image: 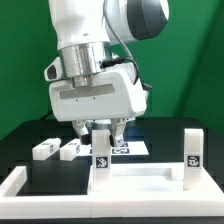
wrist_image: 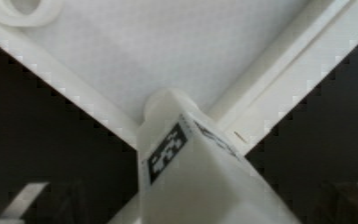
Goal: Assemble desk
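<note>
The desk slab (image: 140, 180) lies at the front, a white slab with a raised rim. One white leg (image: 193, 148) with a marker stands on its corner at the exterior view's right. Another leg (image: 101, 152) stands upright on the corner at the exterior view's left. My gripper (image: 104, 134) reaches down around the top of this leg. In the wrist view the leg (wrist_image: 179, 160) fills the middle and meets the slab (wrist_image: 140, 50) at its corner. Dark gaps show between the leg and both fingers (wrist_image: 28, 200), so the gripper (wrist_image: 186, 205) looks open.
Two loose white legs (image: 44, 149) (image: 70, 150) lie on the black table at the exterior view's left. The marker board (image: 133, 147) lies behind the gripper. The white frame (image: 18, 183) borders the table at the front and left.
</note>
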`<state>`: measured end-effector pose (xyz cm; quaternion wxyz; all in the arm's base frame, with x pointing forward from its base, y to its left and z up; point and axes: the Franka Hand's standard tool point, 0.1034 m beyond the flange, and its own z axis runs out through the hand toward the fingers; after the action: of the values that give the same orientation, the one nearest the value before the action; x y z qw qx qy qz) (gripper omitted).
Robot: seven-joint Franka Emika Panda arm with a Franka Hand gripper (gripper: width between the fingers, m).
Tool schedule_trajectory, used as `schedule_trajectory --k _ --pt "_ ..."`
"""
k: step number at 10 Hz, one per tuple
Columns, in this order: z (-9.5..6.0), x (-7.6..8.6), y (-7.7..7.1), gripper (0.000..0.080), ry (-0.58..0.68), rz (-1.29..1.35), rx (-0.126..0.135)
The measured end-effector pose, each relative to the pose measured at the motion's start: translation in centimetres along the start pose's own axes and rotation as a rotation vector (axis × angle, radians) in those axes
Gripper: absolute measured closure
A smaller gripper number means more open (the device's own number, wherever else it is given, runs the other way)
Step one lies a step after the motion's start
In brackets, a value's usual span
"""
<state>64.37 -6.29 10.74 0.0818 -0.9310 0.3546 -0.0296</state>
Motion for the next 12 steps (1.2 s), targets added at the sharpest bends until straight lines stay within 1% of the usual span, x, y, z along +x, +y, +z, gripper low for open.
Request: schedule_trajectory --k 2,3,4,5,6,7,8,9,10,11,12 --pt "0.1 0.0 0.0 0.015 0.001 -0.148 -0.005" --pt "0.2 0.0 -0.4 0.015 0.008 -0.414 -0.033" --pt "0.3 -0.4 -1.1 0.015 0.001 -0.544 -0.036" --pt "0.3 -0.8 -1.7 0.015 -0.001 -0.554 -0.03" --pt "0.3 -0.7 -1.5 0.015 0.0 -0.52 -0.03" --pt "0.3 -0.7 -1.5 0.0259 0.0 -0.519 -0.031" --pt "0.3 -0.7 -1.5 0.0259 0.001 -0.476 -0.03" --pt "0.3 -0.4 -1.1 0.0434 0.006 -0.386 -0.036" --pt "0.3 -0.2 -0.7 0.0434 0.008 -0.317 -0.042" --pt "0.3 -0.1 -0.5 0.0486 0.01 -0.226 -0.043" --pt "0.3 0.0 -0.4 0.0492 0.014 -0.124 -0.044"
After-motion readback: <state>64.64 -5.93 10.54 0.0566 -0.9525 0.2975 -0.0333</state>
